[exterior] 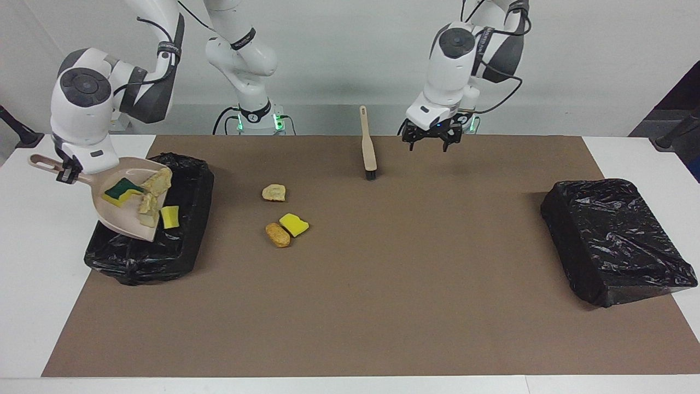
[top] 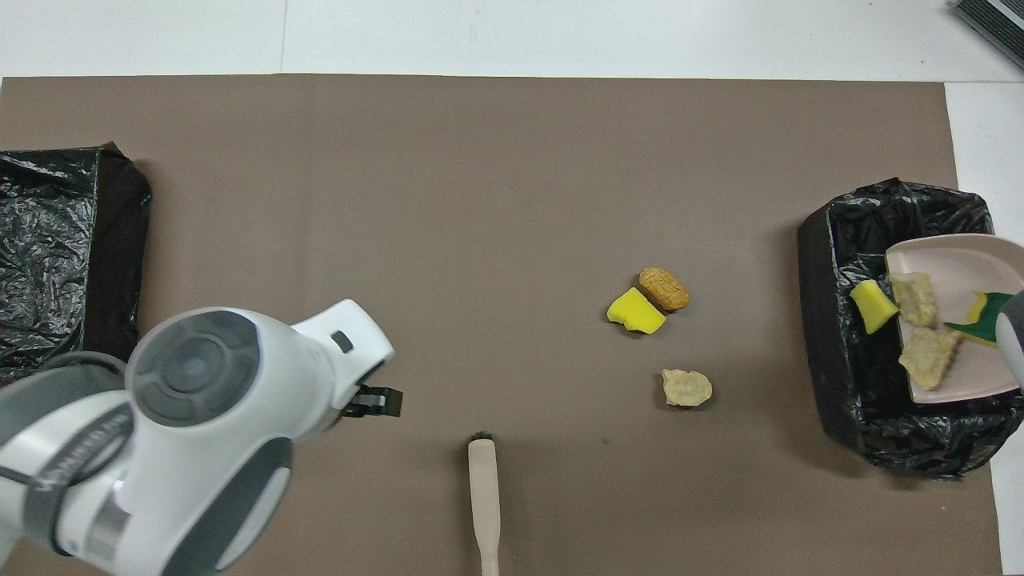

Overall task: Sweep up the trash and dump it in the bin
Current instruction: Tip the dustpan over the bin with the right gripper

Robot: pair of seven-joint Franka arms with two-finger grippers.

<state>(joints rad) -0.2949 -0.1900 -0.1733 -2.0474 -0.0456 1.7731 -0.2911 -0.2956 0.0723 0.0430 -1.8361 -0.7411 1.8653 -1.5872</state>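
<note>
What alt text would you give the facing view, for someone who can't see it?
The right gripper tilts a beige dustpan over a black-lined bin, and sponge and rock-like scraps slide toward it. Three scraps lie on the brown mat beside the bin. The left gripper hangs open beside a brush lying on the mat.
</note>
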